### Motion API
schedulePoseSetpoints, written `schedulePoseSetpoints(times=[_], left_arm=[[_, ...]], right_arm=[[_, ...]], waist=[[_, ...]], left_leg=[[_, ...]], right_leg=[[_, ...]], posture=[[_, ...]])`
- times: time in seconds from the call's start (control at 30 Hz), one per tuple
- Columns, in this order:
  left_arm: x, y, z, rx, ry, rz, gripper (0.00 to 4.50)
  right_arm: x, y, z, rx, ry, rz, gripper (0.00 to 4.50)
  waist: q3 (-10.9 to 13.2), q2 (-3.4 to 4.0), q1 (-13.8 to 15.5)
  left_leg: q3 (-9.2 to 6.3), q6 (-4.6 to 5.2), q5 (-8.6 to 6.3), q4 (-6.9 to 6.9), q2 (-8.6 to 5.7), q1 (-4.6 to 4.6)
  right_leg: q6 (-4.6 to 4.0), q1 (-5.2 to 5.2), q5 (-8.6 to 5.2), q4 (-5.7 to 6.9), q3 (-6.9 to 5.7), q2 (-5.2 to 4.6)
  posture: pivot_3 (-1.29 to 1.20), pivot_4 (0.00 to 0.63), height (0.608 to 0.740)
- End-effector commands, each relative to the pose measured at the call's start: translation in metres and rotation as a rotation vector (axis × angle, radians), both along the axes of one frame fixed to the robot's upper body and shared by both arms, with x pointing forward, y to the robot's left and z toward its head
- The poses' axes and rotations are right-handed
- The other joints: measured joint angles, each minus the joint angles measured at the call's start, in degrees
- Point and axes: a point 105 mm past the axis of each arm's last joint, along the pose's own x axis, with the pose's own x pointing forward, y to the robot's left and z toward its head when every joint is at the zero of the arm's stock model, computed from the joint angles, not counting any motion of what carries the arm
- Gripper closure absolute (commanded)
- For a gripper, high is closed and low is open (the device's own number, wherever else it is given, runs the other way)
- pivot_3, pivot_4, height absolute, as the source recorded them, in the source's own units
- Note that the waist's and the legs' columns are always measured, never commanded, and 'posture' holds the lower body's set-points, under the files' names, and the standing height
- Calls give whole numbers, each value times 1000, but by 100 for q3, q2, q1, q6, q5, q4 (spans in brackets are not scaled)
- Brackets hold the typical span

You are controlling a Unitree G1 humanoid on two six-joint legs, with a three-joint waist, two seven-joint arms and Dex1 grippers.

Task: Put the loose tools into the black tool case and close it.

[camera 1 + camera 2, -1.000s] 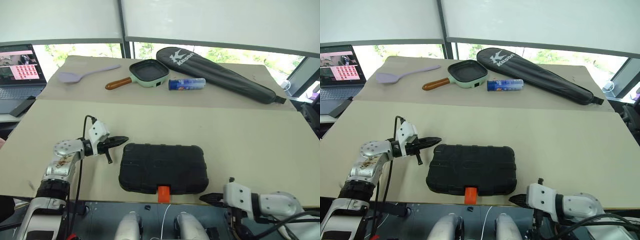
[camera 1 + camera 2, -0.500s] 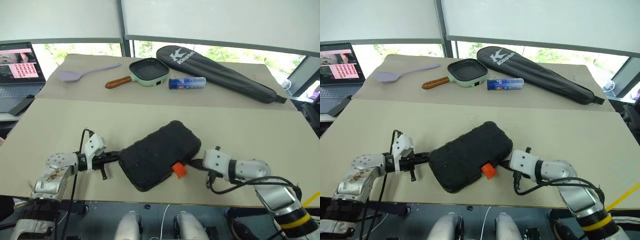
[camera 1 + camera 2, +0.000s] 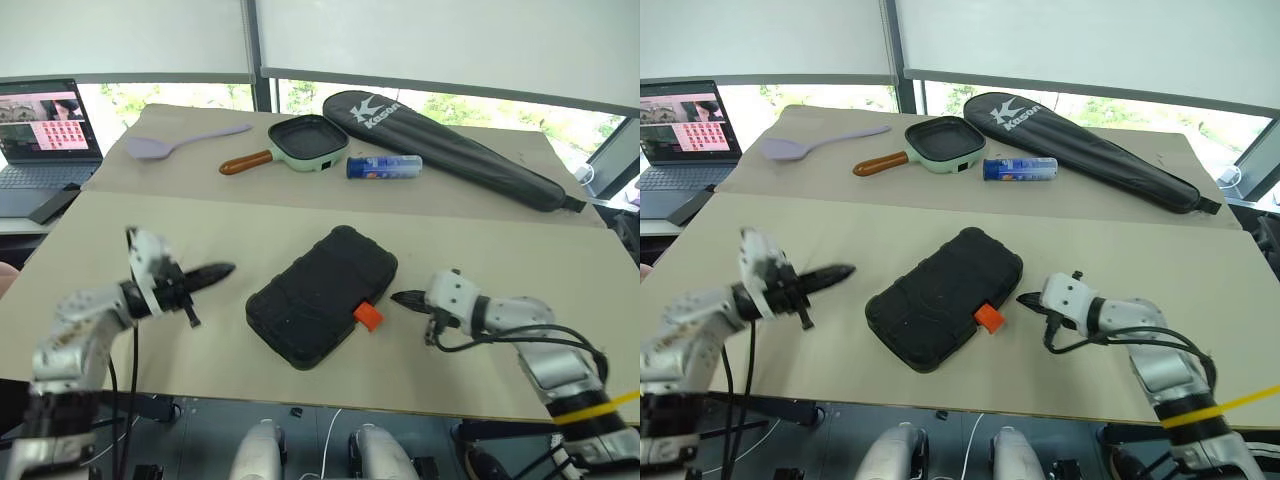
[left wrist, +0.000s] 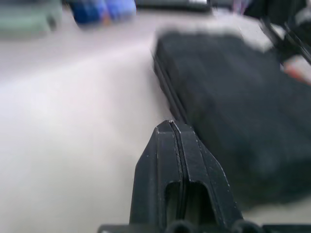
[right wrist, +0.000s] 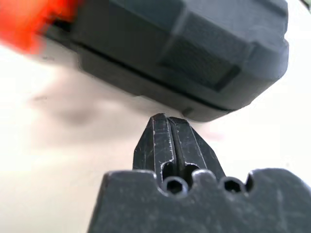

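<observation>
The black tool case (image 3: 322,296) lies shut and slanted across the near part of the table, its orange latch (image 3: 368,317) turned toward my right arm. My right gripper (image 3: 395,297) is shut and empty, its tip a short gap from the latch and the case's near corner (image 5: 204,53). My left gripper (image 3: 228,269) is shut and empty too; it hangs above the table, a hand's width left of the case (image 4: 233,97). The loose tools are out of view.
At the back lie a lilac spatula (image 3: 185,142), a green pan (image 3: 310,140) with a brown handle, a blue tube (image 3: 384,166) and a long black racket bag (image 3: 460,152). A laptop (image 3: 45,130) stands far left. The table's front edge runs just below the case.
The case has swung from lying along the front edge to slanted. My left gripper has lifted away from its left end. My right gripper rose from right at the table's front edge to the latch side.
</observation>
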Motion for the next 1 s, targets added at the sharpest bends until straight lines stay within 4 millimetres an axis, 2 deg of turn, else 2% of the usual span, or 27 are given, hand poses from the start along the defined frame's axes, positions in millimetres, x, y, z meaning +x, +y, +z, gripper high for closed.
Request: schedulePoseSetpoints(times=[0.03,0.13,0.23,0.37,0.43,0.73,1.0], left_arm=[[-7,-43,3,42,37,-231,4474],[-2,-68,2,71,11,-301,4474],[4,-88,-5,92,8,-341,4474],[10,-101,-25,172,9,-356,4474],[14,-104,-34,196,19,-333,4474],[14,-100,-47,200,52,-301,4474],[12,-99,-50,197,62,-290,4474]], right_arm=[[-29,7,24,83,41,65,4500],[-43,16,26,101,71,83,4500],[-46,26,25,118,73,80,4500],[-44,34,21,133,72,79,4500],[-40,40,22,136,55,87,4500],[-34,51,29,167,32,124,4500],[-27,52,18,124,28,122,4500]], waist=[[0,1,-2],[0,1,-39],[0,-1,-89],[0,0,-109],[0,0,-115],[-1,1,-105],[-3,4,-114]], left_leg=[[1,1,-2,0,-1,-1],[2,1,-2,9,0,-2],[-1,1,-2,15,7,-1],[-2,1,-2,15,4,-2],[-1,1,-2,15,3,-3],[-4,1,-2,20,3,-2],[-3,1,-1,20,3,3]], right_leg=[[1,1,0,-1,1,0],[2,1,0,2,4,4],[0,1,1,3,6,17],[0,1,1,3,9,18],[0,0,1,2,10,17],[1,4,2,3,10,15],[1,7,2,5,10,16]], posture=[[0,150,740],[0,150,740],[0,150,740],[0,150,740],[0,150,740],[0,150,740],[0,150,740]])
